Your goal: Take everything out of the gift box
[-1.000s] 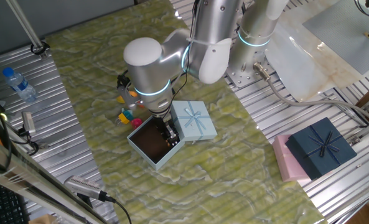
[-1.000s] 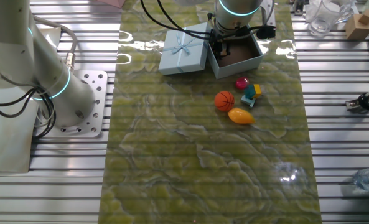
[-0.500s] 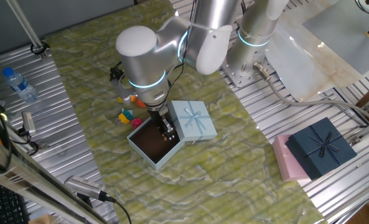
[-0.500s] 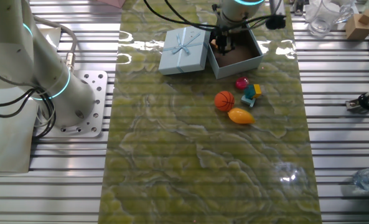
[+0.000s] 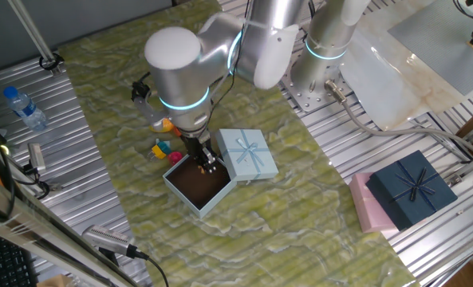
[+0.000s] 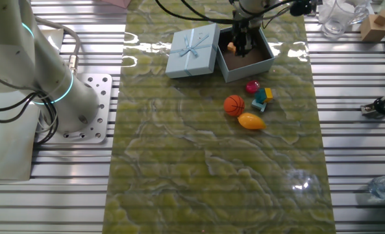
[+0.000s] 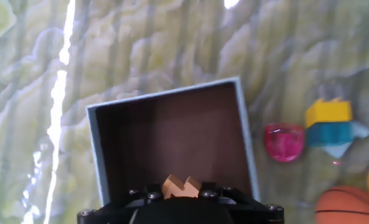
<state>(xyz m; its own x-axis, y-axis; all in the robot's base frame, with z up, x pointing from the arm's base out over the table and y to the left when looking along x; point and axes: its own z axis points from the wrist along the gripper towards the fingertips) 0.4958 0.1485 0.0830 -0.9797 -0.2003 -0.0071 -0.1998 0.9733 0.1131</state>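
We see the hand (image 6: pixel 242 44) above the gift box (image 6: pixel 262 63), closed on a small tan wooden piece (image 7: pixel 180 185) | box open, near the middle of the green mat beside its bowed lid (image 6: pixel 192 51); interior otherwise looks empty | basketball (image 6: pixel 234 105), mango (image 6: pixel 250 121), magenta piece (image 6: pixel 252 87) already out | no legible writing

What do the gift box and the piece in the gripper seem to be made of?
The gift box looks like matte cardboard: thin straight walls, pale blue outside, dull brown inside. The small tan piece held in the gripper looks like unpainted wood, though plastic can't be ruled out.
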